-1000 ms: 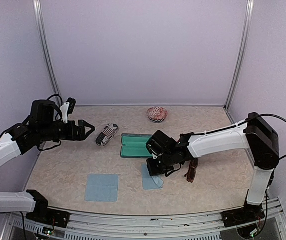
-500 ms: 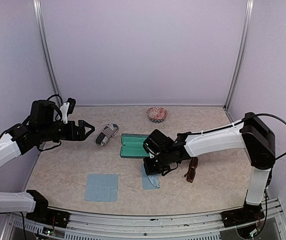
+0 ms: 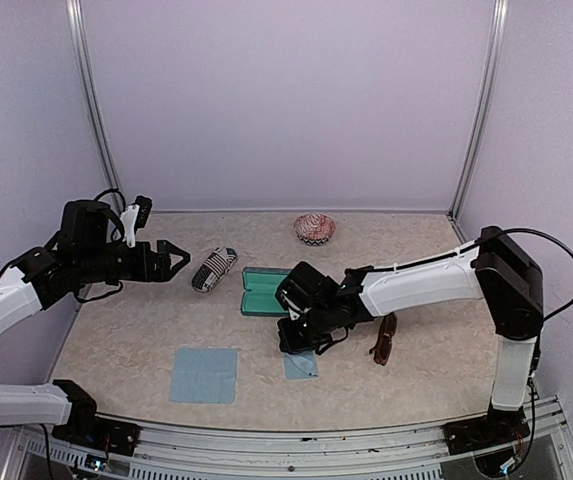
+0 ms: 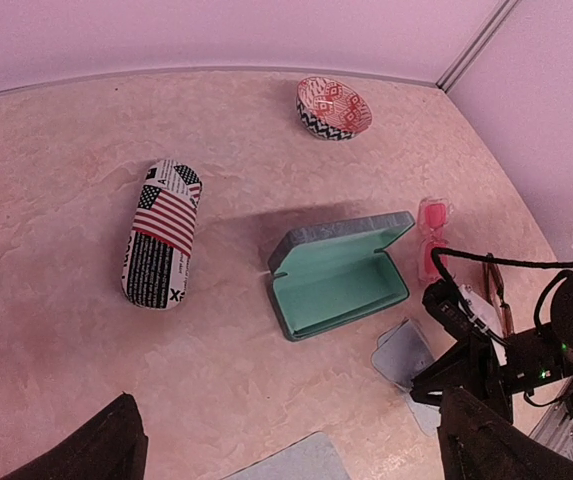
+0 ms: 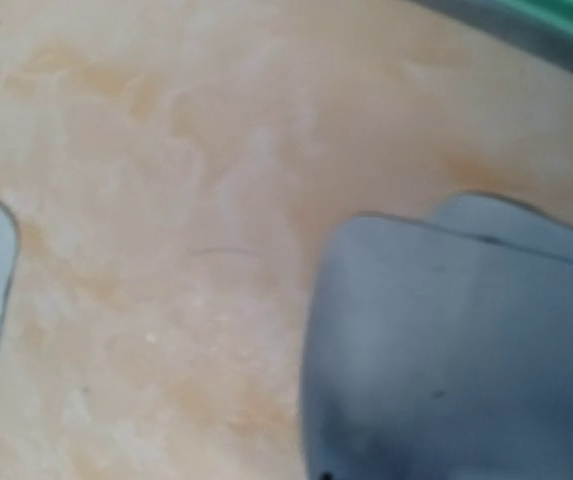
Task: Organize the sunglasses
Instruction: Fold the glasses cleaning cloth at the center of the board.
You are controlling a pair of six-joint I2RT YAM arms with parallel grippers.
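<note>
Desk with teal case lying open to receive pink sunglasses and brown sunglasses, both to its right. Right hand sits low over small cloth, perhaps to reposition it; whether it is clenched cannot be told. Left hand hovers released, clear of the work.

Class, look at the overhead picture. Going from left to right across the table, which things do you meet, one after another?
In order: left gripper → black-and-white patterned pouch → open teal case → brown sunglasses. Things that overlap these sideways are left out.
</note>
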